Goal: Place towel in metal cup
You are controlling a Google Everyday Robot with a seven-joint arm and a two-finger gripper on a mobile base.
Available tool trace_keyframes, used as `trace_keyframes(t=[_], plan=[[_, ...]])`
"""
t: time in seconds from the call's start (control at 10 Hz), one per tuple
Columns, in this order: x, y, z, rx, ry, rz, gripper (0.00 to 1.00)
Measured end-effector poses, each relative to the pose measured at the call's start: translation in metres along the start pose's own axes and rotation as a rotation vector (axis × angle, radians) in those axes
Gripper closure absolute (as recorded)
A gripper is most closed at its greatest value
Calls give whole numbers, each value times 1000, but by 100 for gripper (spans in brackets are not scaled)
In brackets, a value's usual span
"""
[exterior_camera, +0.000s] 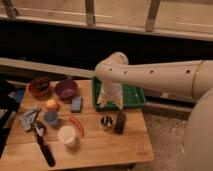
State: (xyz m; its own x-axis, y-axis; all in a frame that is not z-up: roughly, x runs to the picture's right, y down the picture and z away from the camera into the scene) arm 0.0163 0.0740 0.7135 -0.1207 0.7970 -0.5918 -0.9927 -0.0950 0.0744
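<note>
- The gripper (110,104) hangs over the near-left part of the green tray (134,96), jaws spread and holding nothing.
- The towel (29,118) lies crumpled well away from the gripper, at the far left edge of the wooden table (100,150).
- The metal cup (105,121) stands just in front of the gripper, close below it, with a dark block (120,122) touching or almost touching its right side.
- Between gripper and towel sit 4 obstacles: a blue sponge (76,103), an orange fruit (51,104), a blue cup (50,118) and a white cup (66,135).
- Risk 1, I'd guess: a low sweep across could knock these over.
- Risk 2: the soft towel may drape over the small cup's rim or tip the cup.
</note>
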Motion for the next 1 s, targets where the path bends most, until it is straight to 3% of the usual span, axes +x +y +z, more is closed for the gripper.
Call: trace_keyframes(t=[0.4, 0.7, 1.0], plan=[[9, 113, -14, -52, -20, -214, 35], [30, 185, -21, -107, 9, -374, 35], [28, 182, -21, -97, 8, -375, 35]])
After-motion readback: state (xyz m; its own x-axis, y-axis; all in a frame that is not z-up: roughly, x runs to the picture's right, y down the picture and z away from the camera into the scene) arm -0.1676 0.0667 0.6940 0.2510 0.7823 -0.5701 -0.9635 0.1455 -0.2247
